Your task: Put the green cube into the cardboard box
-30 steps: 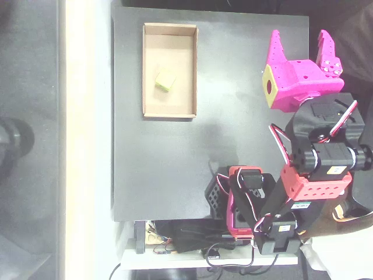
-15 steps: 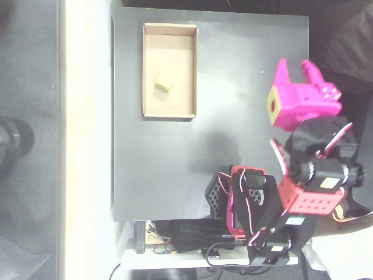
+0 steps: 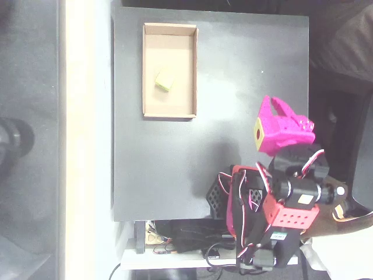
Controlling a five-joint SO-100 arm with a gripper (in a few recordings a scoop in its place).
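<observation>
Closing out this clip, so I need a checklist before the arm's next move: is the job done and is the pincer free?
1. Green cube inside the cardboard box: ok.
2. Cube resting on the box floor, away from the walls: ok.
3. Box flat on the black table: ok.
4. Pincer clear of the box, over the table's right part: ok.
5. Pincer holding nothing: ok.
6. Pincer open or shut: cannot tell.

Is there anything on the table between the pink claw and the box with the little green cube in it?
No. In the overhead view, only bare black table lies between the gripper and the cardboard box, where the green cube sits.
</observation>
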